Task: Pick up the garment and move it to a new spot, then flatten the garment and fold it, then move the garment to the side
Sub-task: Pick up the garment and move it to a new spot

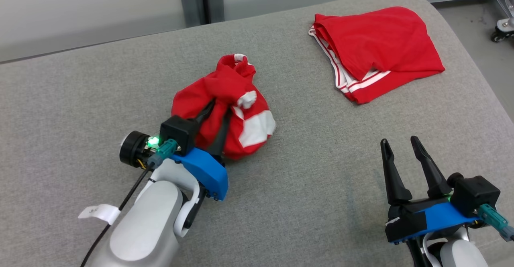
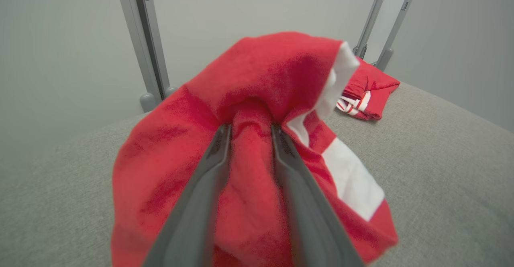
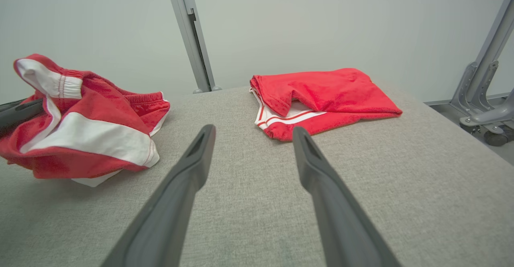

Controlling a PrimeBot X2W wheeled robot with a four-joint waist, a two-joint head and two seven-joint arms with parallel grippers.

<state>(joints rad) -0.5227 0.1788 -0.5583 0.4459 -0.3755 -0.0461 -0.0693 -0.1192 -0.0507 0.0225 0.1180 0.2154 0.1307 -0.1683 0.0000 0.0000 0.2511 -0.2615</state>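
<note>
Left hand [image 2: 249, 129] pinches a wad of the crumpled red shorts [image 1: 233, 82], right hand [image 1: 399, 140] spread, idle; cloth snagging its fingers at release could drag the heap.

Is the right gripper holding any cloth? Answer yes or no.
No: the right gripper has its two fingers spread apart over the grey surface, with nothing between them.

left gripper [image 2: 249, 129] tips: sunk in garment [image 2: 261, 70] folds | grip: possibly slack, unclear | caster [image 1: 501, 32]: cut by edge
</note>
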